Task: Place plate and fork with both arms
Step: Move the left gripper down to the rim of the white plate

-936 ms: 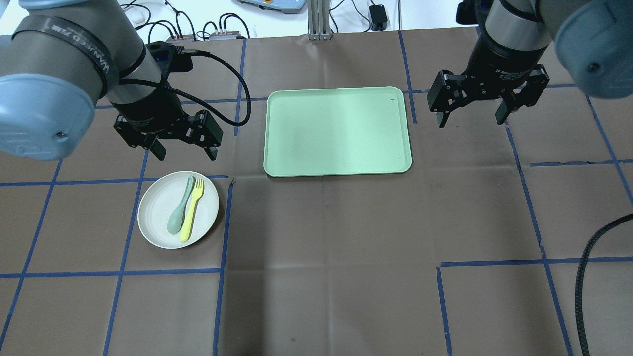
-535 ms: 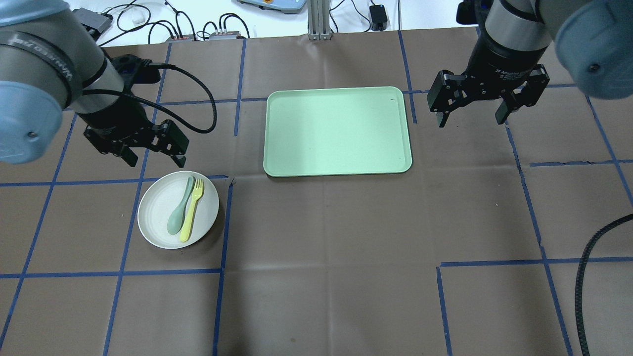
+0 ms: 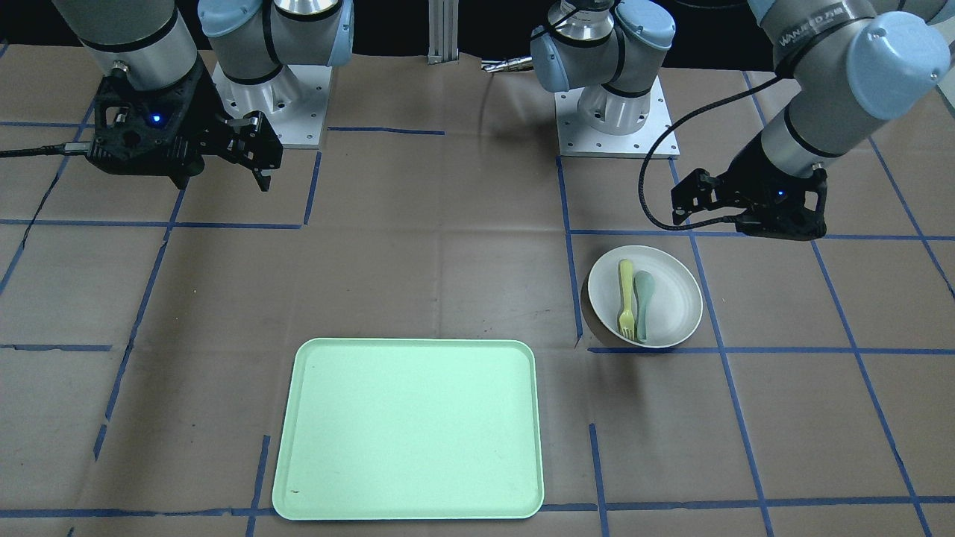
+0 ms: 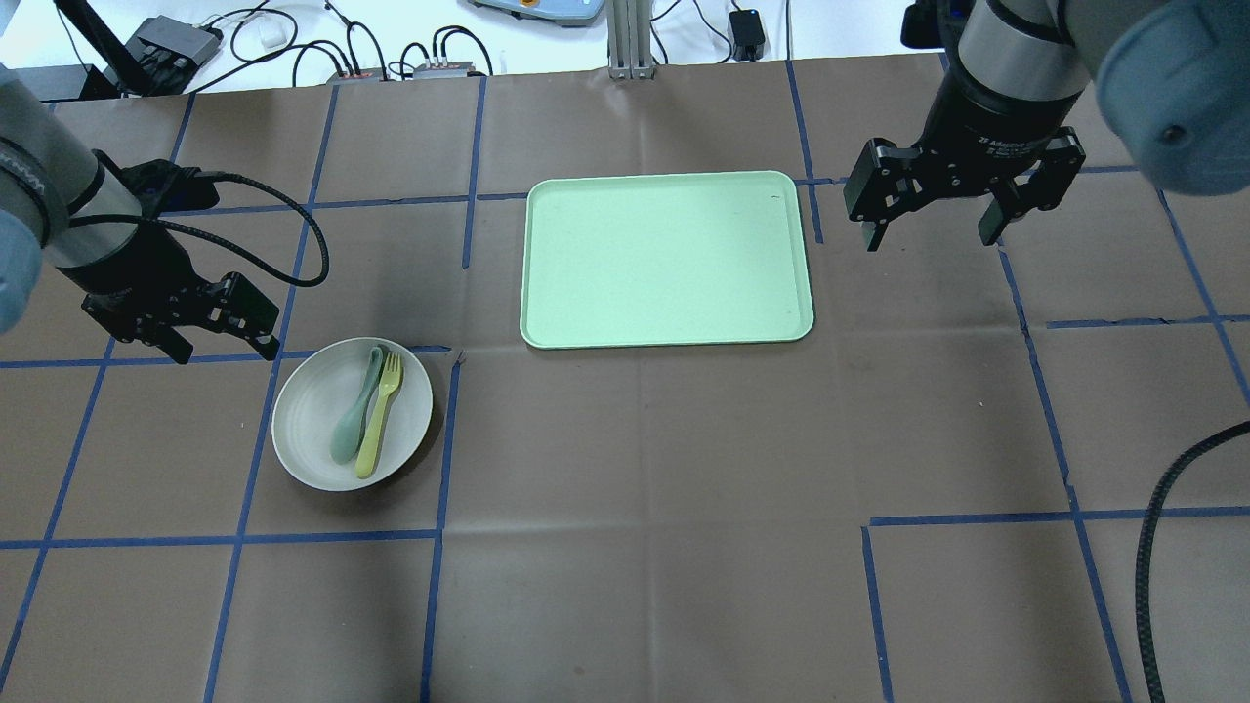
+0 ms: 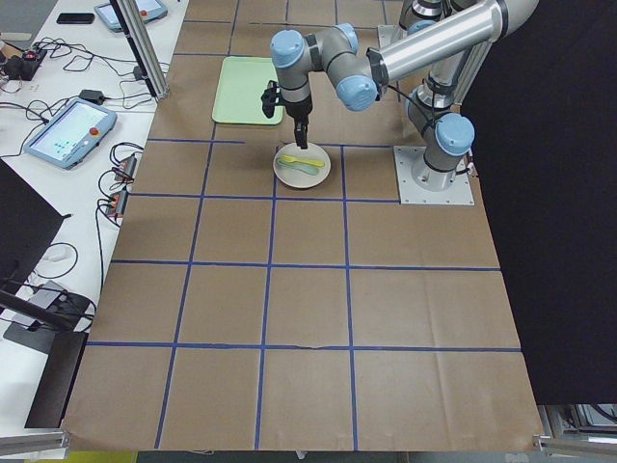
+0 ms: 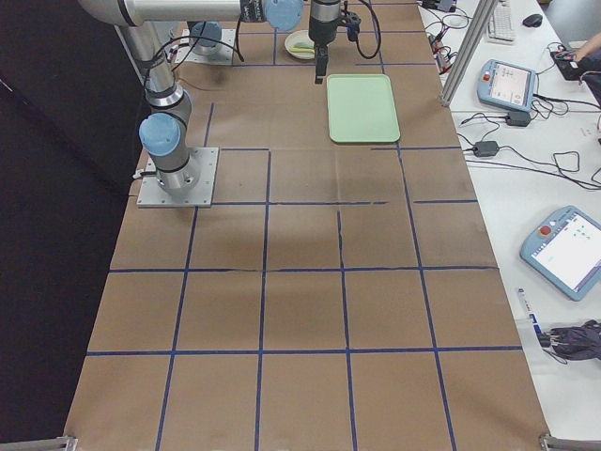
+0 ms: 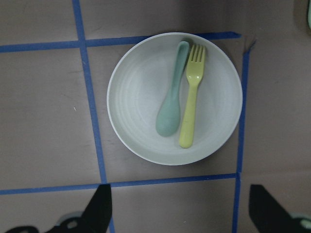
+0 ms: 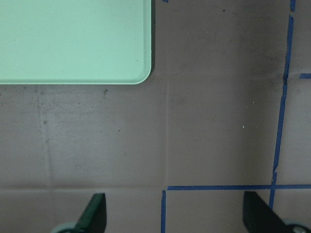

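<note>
My left gripper (image 4: 227, 351) hangs with its fingers spread wide and nothing between them, above the table just off the plate (image 4: 305, 422), on the side away from the tray (image 4: 669, 259). My right gripper (image 4: 930, 241) is just as wide and just as empty, beside the tray's other end and well apart from the plate. The plate sits on the table near the tray but not on it, and the fork (image 4: 379, 415) lies in it beside a spoon (image 4: 350, 415). I judge the main risk to be that pairing; if I pinch the fork I may catch the spoon with it, or nudge both so the fork skids against the raised rim. If I take the plate by its shallow rim instead, it may tilt and send both utensils sliding out, or slip from my pads. My left wrist view shows more closely than the overhead: the fork (image 7: 190, 109) and spoon (image 7: 171, 109) lie side by side with a thin gap between the fork's head and the spoon's handle, tines toward the far rim, with my fingers (image 7: 99, 211) short of the plate (image 7: 133, 104). The overhead and front views show both grippers with the tray. My right wrist view sees only a tray corner (image 8: 73, 39), no plate.
</note>
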Motion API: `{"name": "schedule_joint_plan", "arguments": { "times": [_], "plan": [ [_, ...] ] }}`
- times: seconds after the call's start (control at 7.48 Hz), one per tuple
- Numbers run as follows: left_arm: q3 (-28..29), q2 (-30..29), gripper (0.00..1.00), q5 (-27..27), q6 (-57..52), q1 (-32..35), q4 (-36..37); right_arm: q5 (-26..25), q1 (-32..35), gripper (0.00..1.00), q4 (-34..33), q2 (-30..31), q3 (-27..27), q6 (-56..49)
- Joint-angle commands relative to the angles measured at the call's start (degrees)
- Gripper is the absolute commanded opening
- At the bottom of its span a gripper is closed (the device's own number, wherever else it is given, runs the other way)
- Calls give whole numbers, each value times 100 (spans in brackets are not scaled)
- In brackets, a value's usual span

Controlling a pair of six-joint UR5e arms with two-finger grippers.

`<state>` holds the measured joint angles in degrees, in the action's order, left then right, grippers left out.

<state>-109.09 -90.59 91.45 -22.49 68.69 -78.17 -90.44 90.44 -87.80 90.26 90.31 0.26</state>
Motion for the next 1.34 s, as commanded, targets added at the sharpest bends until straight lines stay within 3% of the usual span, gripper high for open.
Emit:
{"name": "schedule_joint_plan", "arguments": {
  "times": [0.0,0.4,0.67,1.07,1.2],
  "plan": [
    [-734,-204,99,171,-333,-154,1195,0,0,100,0,0,13,0],
    [-842,-766,97,92,-720,-514,1426,0,9,100,0,0,5,0],
    [-798,-1091,92,-397,-713,-558,1427,0,0,100,0,0,13,0],
    [-816,-1443,93,-400,-731,-760,1805,9,9,100,0,0,5,0],
    [-816,-1505,83,-400,-696,-769,1909,0,0,100,0,0,4,0]
  ]
}}
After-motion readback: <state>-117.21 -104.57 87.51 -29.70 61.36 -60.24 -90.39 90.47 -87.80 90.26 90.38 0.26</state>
